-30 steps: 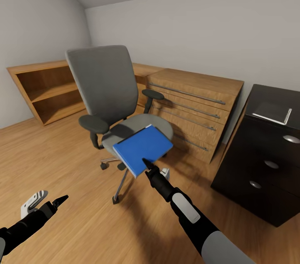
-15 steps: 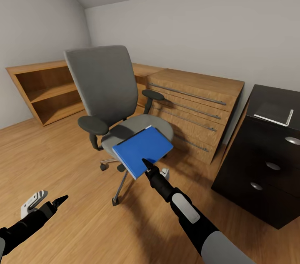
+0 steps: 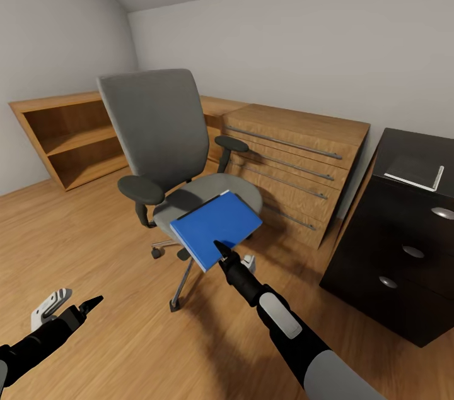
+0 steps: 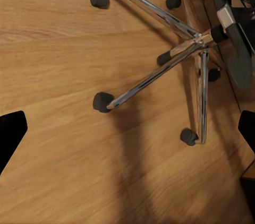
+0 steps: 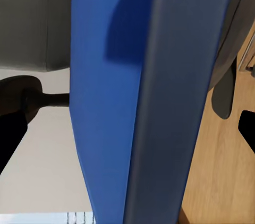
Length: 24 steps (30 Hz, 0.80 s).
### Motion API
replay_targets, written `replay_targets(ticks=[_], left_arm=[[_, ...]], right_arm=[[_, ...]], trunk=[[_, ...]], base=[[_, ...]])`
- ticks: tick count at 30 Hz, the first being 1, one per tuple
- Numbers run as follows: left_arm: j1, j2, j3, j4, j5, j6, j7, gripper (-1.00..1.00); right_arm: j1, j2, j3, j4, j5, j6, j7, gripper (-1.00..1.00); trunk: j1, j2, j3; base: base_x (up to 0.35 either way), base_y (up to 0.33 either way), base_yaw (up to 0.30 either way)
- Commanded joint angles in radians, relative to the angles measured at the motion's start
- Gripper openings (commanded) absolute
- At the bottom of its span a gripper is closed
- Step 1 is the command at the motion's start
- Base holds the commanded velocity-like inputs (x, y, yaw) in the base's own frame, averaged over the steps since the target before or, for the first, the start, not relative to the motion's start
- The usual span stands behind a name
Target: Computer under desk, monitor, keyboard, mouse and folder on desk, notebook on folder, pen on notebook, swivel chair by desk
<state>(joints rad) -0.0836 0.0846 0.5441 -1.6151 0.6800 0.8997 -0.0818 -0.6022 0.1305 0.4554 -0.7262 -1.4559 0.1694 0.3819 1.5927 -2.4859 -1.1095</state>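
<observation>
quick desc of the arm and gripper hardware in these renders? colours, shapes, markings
Both arms are matte black tubes with light grey sections. The right arm has a grey forearm shell and a pale grey rounded plate near the wrist, tapering to a slim black pointed right gripper. The left arm carries a white slotted bracket at the wrist before the black pointed left gripper. No cables or printed markings are visible.

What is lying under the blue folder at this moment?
The folder lies on the swivel chair seat, its near corner overhanging by the right claw. The seat beneath is covered.
</observation>
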Motion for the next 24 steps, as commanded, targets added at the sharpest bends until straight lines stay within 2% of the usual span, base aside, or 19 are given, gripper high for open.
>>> replay_targets(ticks=[1, 17, 18, 24], left_arm=[[-0.001, 0.000, 0.002, 0.000, -0.007, 0.005, -0.009, 1.00], [-0.001, 0.000, 0.002, 0.000, -0.007, 0.005, -0.009, 1.00], [-0.001, 0.000, 0.002, 0.000, -0.007, 0.005, -0.009, 1.00], [-0.001, 0.000, 0.002, 0.000, -0.007, 0.006, -0.009, 1.00]], right_arm=[[-0.001, 0.000, 0.001, 0.001, -0.010, 0.004, 0.003, 1.00], [-0.001, 0.000, 0.002, -0.002, -0.009, 0.004, 0.003, 1.00], [-0.001, 0.000, 0.002, -0.002, -0.009, 0.005, 0.003, -1.00], [-0.001, -0.001, 0.001, -0.002, -0.009, 0.006, 0.002, -1.00]], trunk=[[0.000, 0.000, -0.001], [0.000, 0.000, -0.001], [0.000, 0.000, -0.001], [0.000, 0.000, -0.001]], base=[[0.000, 0.000, 0.000], [0.000, 0.000, 0.000], [0.000, 0.000, 0.000], [0.000, 0.000, 0.000]])
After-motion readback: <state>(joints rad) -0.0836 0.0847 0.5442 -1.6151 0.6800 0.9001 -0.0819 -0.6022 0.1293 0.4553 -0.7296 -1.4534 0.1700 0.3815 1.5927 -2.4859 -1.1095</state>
